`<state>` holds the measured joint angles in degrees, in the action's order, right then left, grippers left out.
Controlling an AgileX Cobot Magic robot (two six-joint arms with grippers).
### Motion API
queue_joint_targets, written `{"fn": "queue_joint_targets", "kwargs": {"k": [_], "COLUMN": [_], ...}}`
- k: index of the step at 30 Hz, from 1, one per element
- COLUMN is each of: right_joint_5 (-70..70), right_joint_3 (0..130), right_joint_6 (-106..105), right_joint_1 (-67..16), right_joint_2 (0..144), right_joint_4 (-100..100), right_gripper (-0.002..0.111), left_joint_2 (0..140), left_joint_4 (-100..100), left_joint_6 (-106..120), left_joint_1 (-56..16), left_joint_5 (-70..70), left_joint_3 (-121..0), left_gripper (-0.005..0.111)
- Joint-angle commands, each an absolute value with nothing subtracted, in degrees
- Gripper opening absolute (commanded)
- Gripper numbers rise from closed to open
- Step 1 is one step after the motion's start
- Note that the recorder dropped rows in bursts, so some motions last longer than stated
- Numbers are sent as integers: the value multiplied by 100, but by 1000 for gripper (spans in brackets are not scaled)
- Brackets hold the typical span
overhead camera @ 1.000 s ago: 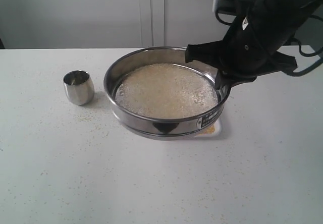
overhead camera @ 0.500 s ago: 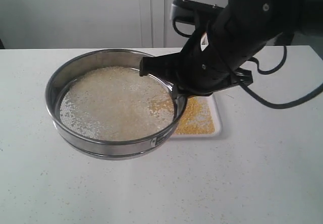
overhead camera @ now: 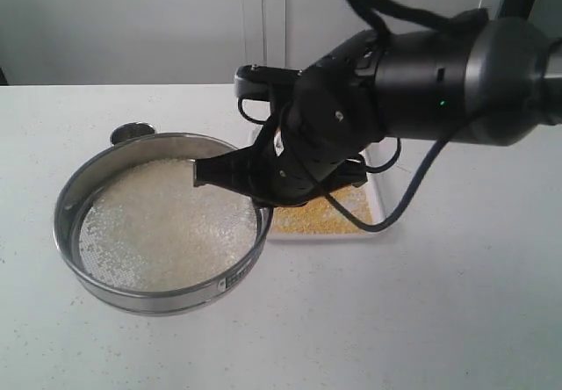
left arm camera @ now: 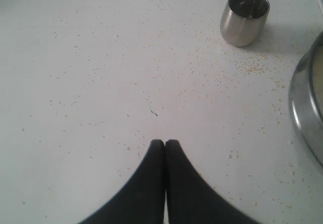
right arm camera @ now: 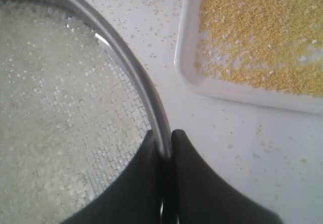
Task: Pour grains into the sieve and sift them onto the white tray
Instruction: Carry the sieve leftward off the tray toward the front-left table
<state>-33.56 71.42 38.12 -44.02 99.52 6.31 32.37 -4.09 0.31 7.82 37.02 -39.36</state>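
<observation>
Black arm [overhead camera: 457, 74], cables [overhead camera: 386, 10], possibly green LED [overhead camera: 442, 104]

Sieve left, tray right, cup behind

The sieve [overhead camera: 140, 298] is in the air over the front-left of the table and the tray [overhead camera: 327, 235] on the table just to the right, the two apart. The cup [overhead camera: 132, 133] stands behind the sieve (partly hidden by its far rim). Grains [overhead camera: 158, 223] lie in the sieve and on the tray, with a few on the table. The right gripper [right arm camera: 166, 141] holds the sieve's rim on the tray side.
</observation>
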Motion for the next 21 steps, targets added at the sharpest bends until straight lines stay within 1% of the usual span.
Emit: {"fn": "queue_joint_targets", "kwargs": {"k": [1,14,21], "right_joint_5": [-2699,-1742,-1661], "right_joint_3": [7137,7137,7137], "right_joint_6": [3883,3883,3883], "right_joint_1": [-4527,-4555,-4555], "right_joint_2": [10162,10966,11261], "right_joint_4": [943,1099,1112], "right_gripper": [0,0,0], "left_joint_2": [3204,3204,3204], "left_joint_4": [-427,-427,-427], "left_joint_6": [48,48,48], "left_joint_1": [783,783,783], "left_joint_5": [3734,3734,3734], "left_joint_3": [-3917,-3917,-3917], "left_gripper": [0,0,0]}}
